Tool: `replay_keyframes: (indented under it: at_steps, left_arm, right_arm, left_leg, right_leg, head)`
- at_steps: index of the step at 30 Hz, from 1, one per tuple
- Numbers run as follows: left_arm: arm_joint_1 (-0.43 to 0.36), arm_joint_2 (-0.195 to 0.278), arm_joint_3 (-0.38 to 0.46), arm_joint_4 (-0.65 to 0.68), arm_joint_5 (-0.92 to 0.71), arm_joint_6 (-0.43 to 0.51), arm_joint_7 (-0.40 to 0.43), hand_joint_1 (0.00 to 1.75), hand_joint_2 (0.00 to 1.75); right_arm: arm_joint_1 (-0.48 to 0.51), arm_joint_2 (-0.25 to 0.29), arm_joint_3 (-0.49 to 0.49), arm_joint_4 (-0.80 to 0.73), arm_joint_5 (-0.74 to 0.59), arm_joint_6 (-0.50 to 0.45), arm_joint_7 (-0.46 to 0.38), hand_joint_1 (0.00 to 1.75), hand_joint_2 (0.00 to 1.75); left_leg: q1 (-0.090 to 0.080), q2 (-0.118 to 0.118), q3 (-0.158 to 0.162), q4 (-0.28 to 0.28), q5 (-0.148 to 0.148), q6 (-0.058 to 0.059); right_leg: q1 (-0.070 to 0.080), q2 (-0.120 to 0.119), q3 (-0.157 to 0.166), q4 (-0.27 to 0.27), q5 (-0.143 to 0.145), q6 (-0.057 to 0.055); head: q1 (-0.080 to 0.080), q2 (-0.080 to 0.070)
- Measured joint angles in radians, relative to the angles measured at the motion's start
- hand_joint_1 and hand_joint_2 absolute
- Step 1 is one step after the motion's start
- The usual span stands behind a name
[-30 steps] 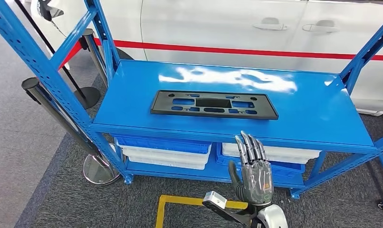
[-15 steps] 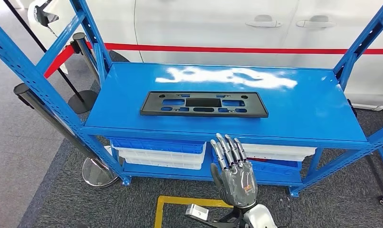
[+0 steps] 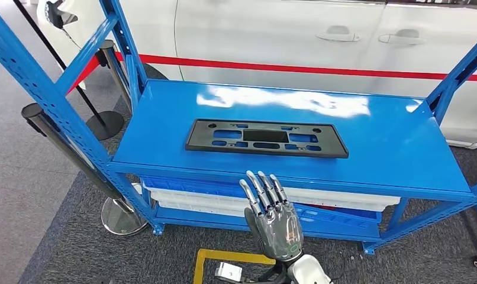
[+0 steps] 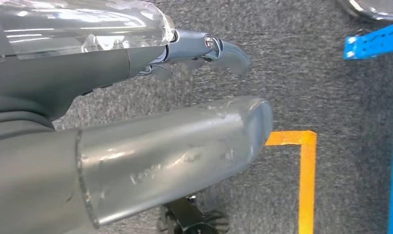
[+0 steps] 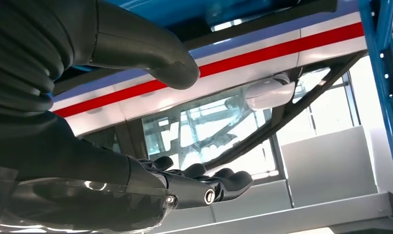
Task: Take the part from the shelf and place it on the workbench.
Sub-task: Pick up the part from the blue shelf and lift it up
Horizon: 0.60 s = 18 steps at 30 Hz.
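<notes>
A flat black rectangular part (image 3: 266, 138) with several cut-outs lies on the blue shelf top (image 3: 378, 136), near its front middle. My right hand (image 3: 273, 218) is raised in front of the shelf's front edge, just below the part, fingers straight, apart and pointing up, holding nothing. In the right wrist view that hand (image 5: 111, 170) has its thumb (image 5: 155, 56) held away from the fingers (image 5: 209, 184), with nothing between them. My left hand (image 4: 63, 83) hangs over the grey carpet, thumb (image 4: 185, 141) and fingers (image 4: 209, 46) apart, holding nothing.
White and blue bins (image 3: 206, 195) sit on the lower shelf. Blue uprights (image 3: 41, 89) frame the rack. Stanchion posts (image 3: 64, 145) stand at the left with a round base (image 3: 121, 216). A white car (image 3: 283, 35) is parked behind. Yellow floor tape (image 3: 224, 257) marks the carpet.
The camera has shifted a little. My right hand has moved left along the shelf front, from below the part's right end to below its middle, still holding nothing.
</notes>
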Motion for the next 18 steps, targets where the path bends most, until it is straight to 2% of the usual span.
replay_keyframes:
  at_steps: [1, 2, 4, 6, 7, 8, 10, 11, 12, 13, 15, 16, 17, 18]
  left_arm:
    - [-0.001, -0.001, 0.000, 0.000, -0.003, 0.000, 0.000, 0.00, 0.00]
    - [-0.002, -0.001, 0.000, 0.000, -0.005, 0.000, 0.001, 0.00, 0.00]
    - [-0.003, -0.002, 0.000, 0.000, -0.008, 0.000, 0.003, 0.00, 0.00]
    - [-0.003, -0.003, 0.001, 0.000, -0.009, 0.000, 0.004, 0.00, 0.00]
    - [-0.004, -0.003, 0.001, 0.000, -0.009, 0.001, 0.005, 0.00, 0.00]
    - [-0.006, -0.004, 0.002, 0.000, -0.009, 0.002, 0.006, 0.00, 0.00]
    - [-0.005, -0.003, 0.006, 0.000, -0.008, 0.003, 0.007, 0.00, 0.00]
    - [-0.003, -0.003, 0.009, 0.000, -0.008, 0.004, 0.007, 0.00, 0.00]
    - [-0.001, -0.003, 0.010, 0.000, -0.009, 0.004, 0.008, 0.00, 0.00]
    - [0.000, -0.003, 0.012, 0.000, -0.009, 0.004, 0.008, 0.00, 0.00]
    - [0.002, -0.003, 0.014, 0.000, -0.011, 0.005, 0.008, 0.00, 0.00]
    - [0.002, -0.003, 0.015, 0.000, -0.012, 0.006, 0.008, 0.00, 0.00]
    - [0.002, -0.003, 0.015, 0.000, -0.012, 0.007, 0.009, 0.00, 0.00]
    - [0.003, -0.003, 0.016, 0.000, -0.013, 0.008, 0.009, 0.00, 0.00]
  right_arm:
    - [-0.006, -0.001, 0.003, 0.004, -0.001, 0.000, 0.010, 0.00, 1.75]
    - [-0.009, -0.004, 0.005, 0.006, -0.002, 0.000, 0.019, 0.00, 1.75]
    - [-0.013, -0.009, 0.009, 0.010, -0.006, 0.000, 0.032, 0.00, 1.75]
    - [-0.014, -0.014, 0.011, 0.010, -0.011, -0.001, 0.038, 0.00, 1.75]
    - [-0.015, -0.015, 0.012, 0.010, -0.012, -0.001, 0.039, 0.00, 1.75]
    - [-0.016, -0.017, 0.012, 0.010, -0.013, -0.001, 0.040, 0.00, 1.75]
    - [-0.016, -0.020, 0.014, 0.011, -0.016, -0.001, 0.042, 0.00, 1.75]
    - [-0.015, -0.021, 0.014, 0.011, -0.017, -0.001, 0.043, 0.00, 1.75]
    - [-0.014, -0.023, 0.015, 0.011, -0.018, -0.001, 0.044, 0.00, 1.75]
    - [-0.014, -0.025, 0.015, 0.011, -0.018, -0.001, 0.044, 0.00, 1.75]
    - [-0.014, -0.028, 0.017, 0.011, -0.018, -0.001, 0.044, 0.00, 1.75]
    - [-0.015, -0.029, 0.018, 0.011, -0.018, -0.001, 0.044, 0.00, 1.75]
    - [-0.015, -0.029, 0.020, 0.012, -0.019, -0.002, 0.045, 0.00, 1.75]
    - [-0.016, -0.030, 0.021, 0.012, -0.019, -0.002, 0.045, 0.00, 1.75]
  left_leg:
    - [0.000, 0.000, 0.006, -0.001, -0.006, -0.004]
    - [0.000, 0.000, 0.008, -0.003, -0.012, -0.010]
    - [-0.002, 0.001, 0.016, -0.002, -0.014, -0.023]
    - [-0.003, 0.002, 0.018, 0.026, -0.016, -0.031]
    - [-0.002, 0.003, 0.004, 0.060, -0.022, -0.033]
    - [-0.001, 0.003, -0.026, 0.116, -0.038, -0.036]
    - [-0.001, 0.003, -0.107, 0.238, -0.088, -0.042]
    - [-0.001, 0.003, -0.143, 0.276, -0.108, -0.044]
    - [-0.001, 0.003, -0.163, 0.281, -0.107, -0.044]
    - [-0.001, 0.003, -0.166, 0.251, -0.082, -0.044]
    - [-0.002, 0.003, -0.144, 0.129, 0.023, -0.038]
    - [-0.005, 0.004, -0.135, 0.076, 0.060, -0.033]
    - [-0.008, 0.004, -0.130, 0.044, 0.088, -0.027]
    - [-0.011, 0.004, -0.130, 0.035, 0.094, -0.022]
  right_leg:
    - [0.004, 0.000, 0.018, -0.051, 0.015, -0.007]
    - [0.008, -0.001, 0.028, -0.079, 0.021, -0.014]
    - [0.011, 0.001, 0.036, -0.094, 0.010, -0.028]
    - [0.005, 0.001, 0.058, -0.104, 0.009, -0.041]
    - [0.003, 0.000, 0.072, -0.108, 0.005, -0.047]
    - [0.001, -0.001, 0.083, -0.112, -0.002, -0.051]
    - [0.002, 0.000, 0.101, -0.113, -0.017, -0.055]
    - [0.003, 0.001, 0.111, -0.113, -0.026, -0.055]
    - [0.004, 0.003, 0.122, -0.112, -0.035, -0.054]
    - [0.004, 0.004, 0.135, -0.112, -0.044, -0.053]
    - [0.006, 0.005, 0.163, -0.111, -0.063, -0.049]
    - [0.007, 0.006, 0.172, -0.110, -0.071, -0.046]
    - [0.008, 0.006, 0.176, -0.109, -0.078, -0.041]
    - [0.008, 0.007, 0.176, -0.108, -0.083, -0.035]
  head:
    - [-0.001, 0.000]
    - [-0.002, 0.000]
    - [-0.003, 0.000]
    - [-0.004, 0.000]
    - [-0.005, 0.000]
    - [-0.006, 0.000]
    - [-0.009, 0.000]
    - [-0.009, 0.000]
    - [-0.009, 0.000]
    - [-0.009, 0.000]
    - [-0.008, 0.000]
    - [-0.008, 0.000]
    - [-0.008, 0.000]
    - [-0.007, 0.000]
